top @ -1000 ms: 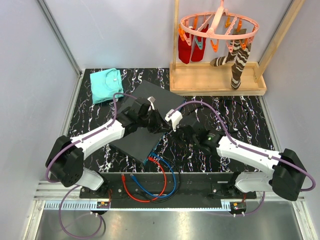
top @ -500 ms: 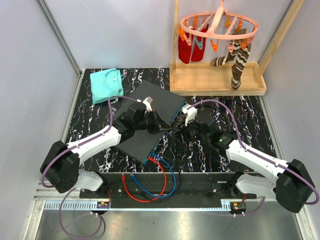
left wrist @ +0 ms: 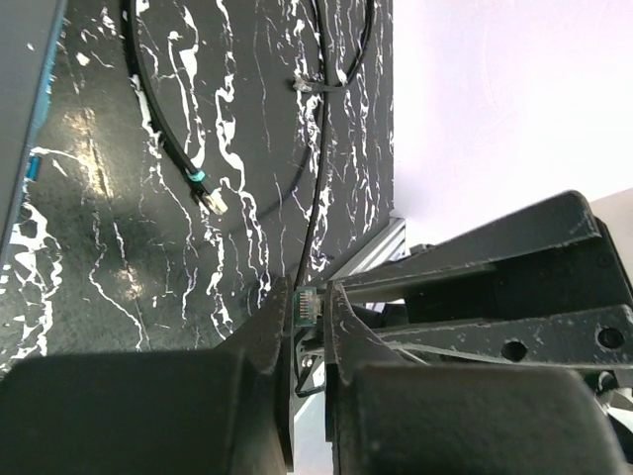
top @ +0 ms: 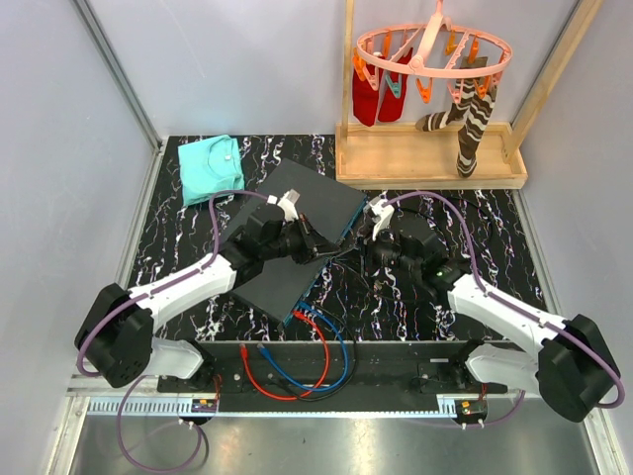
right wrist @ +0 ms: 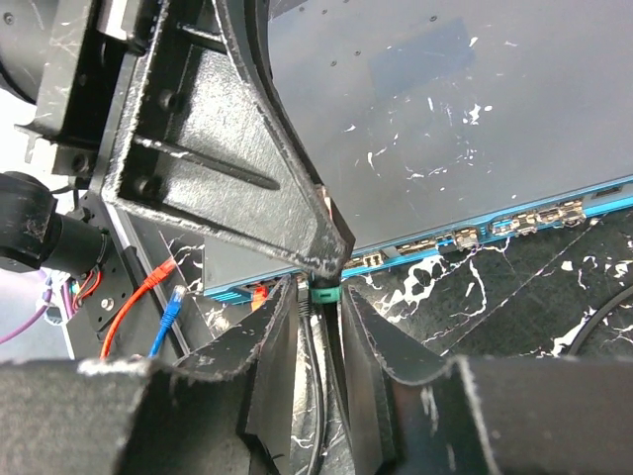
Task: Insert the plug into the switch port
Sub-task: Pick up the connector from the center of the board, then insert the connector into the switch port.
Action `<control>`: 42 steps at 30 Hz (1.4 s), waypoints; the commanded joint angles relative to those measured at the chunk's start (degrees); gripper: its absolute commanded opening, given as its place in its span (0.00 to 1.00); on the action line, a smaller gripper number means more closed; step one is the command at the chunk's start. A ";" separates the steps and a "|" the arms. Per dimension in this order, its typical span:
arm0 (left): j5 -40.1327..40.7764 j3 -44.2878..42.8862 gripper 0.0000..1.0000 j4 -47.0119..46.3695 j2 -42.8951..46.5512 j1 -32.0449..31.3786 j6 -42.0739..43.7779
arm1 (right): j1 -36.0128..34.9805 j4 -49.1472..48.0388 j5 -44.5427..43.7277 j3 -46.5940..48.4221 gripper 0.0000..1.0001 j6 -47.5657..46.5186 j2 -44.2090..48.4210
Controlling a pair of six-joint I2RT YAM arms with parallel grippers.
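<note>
The switch is a flat dark grey box lying askew mid-table, and its teal edge carries a row of ports. My left gripper is shut on the clear plug just off that edge. The plug's black cable trails away across the table. My right gripper stands open, its fingers on either side of the same cable just behind its green band. In the top view the left gripper and right gripper nearly meet beside the switch.
A red plug sits in a port, and red and blue cables loop toward the near rail. A second black cable lies on the marble. A folded teal cloth lies back left. The wooden rack with hung socks stands back right.
The right gripper's jaws have parted and it is still around the cable beside the left gripper. The left gripper has kept the plug and shifted a little left along the switch.
</note>
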State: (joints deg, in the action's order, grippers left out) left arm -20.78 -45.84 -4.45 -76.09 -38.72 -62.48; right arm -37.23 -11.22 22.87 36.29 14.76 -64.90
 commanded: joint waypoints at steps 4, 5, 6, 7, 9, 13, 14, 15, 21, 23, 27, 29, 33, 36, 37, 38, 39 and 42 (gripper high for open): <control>-1.20 0.76 0.00 -5.75 2.44 -0.39 -0.72 | 1.37 -3.28 1.47 -0.61 0.33 -0.52 -1.28; -1.37 0.84 0.00 -5.92 2.53 -0.30 -0.72 | 1.72 -3.28 1.21 -0.78 0.33 -0.70 -1.45; -1.37 0.84 0.00 -6.01 2.62 -0.39 -0.89 | 1.99 -3.28 1.21 -0.87 0.33 -0.79 -1.45; -1.46 0.76 0.00 -6.01 2.62 -0.39 -0.89 | 2.16 -3.28 1.38 -0.96 0.33 -1.05 -1.45; -1.81 0.84 0.00 -6.19 2.53 -0.30 -0.89 | 2.60 -3.54 2.43 -0.70 0.32 -1.32 -1.54; -2.43 1.02 0.00 -6.80 2.35 -0.39 -0.89 | 2.69 -3.98 5.07 -0.26 0.07 -2.89 -1.37; -2.52 1.02 0.00 -6.72 2.09 -0.39 -0.72 | 2.78 -3.98 6.12 -0.08 0.02 -3.42 -1.28; -2.52 1.02 0.00 -6.45 2.09 -0.39 -0.45 | 2.69 -3.98 6.57 0.09 0.00 -4.56 -1.19; 1.34 -1.43 0.33 2.76 3.41 2.24 5.17 | 2.26 4.00 10.87 3.08 0.00 -11.41 -2.07; 2.58 -2.67 0.44 7.25 4.72 5.75 7.79 | 1.21 6.03 9.83 3.52 0.00 -13.26 -2.51; 5.30 -5.21 0.75 15.24 6.75 13.13 13.95 | -4.76 12.34 3.07 4.57 0.00 -19.41 -4.79; 6.97 -6.44 0.84 20.78 6.49 17.96 18.07 | -8.98 13.33 -0.98 5.10 0.00 -20.12 -6.98; 10.48 -9.52 0.98 26.94 4.38 25.17 24.50 | -14.79 14.30 -6.25 6.33 0.00 -22.41 -11.98; 14.61 -11.89 0.99 30.63 1.05 28.87 29.51 | -18.13 14.83 -10.47 7.65 0.00 -24.69 -14.97; 17.15 -12.51 0.99 31.07 -1.23 30.18 31.61 | -18.83 14.91 -12.05 8.35 0.00 -25.31 -15.68; 18.04 -13.12 0.99 31.43 -2.55 30.63 32.67 | -19.45 15.18 -12.50 8.79 0.00 -26.44 -16.30; 19.70 -14.35 0.99 32.04 -3.96 31.16 33.47 | -19.80 15.53 -12.85 9.14 0.00 -26.98 -17.61; 20.42 -17.16 0.99 33.88 -9.50 33.09 36.02 | -20.60 16.32 -13.99 10.64 0.00 -28.82 -19.81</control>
State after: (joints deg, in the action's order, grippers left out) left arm -5.63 -58.35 25.36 -80.27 -7.55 -33.65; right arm -56.73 4.47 13.56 43.05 -9.43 -82.70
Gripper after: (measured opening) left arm 0.984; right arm 0.029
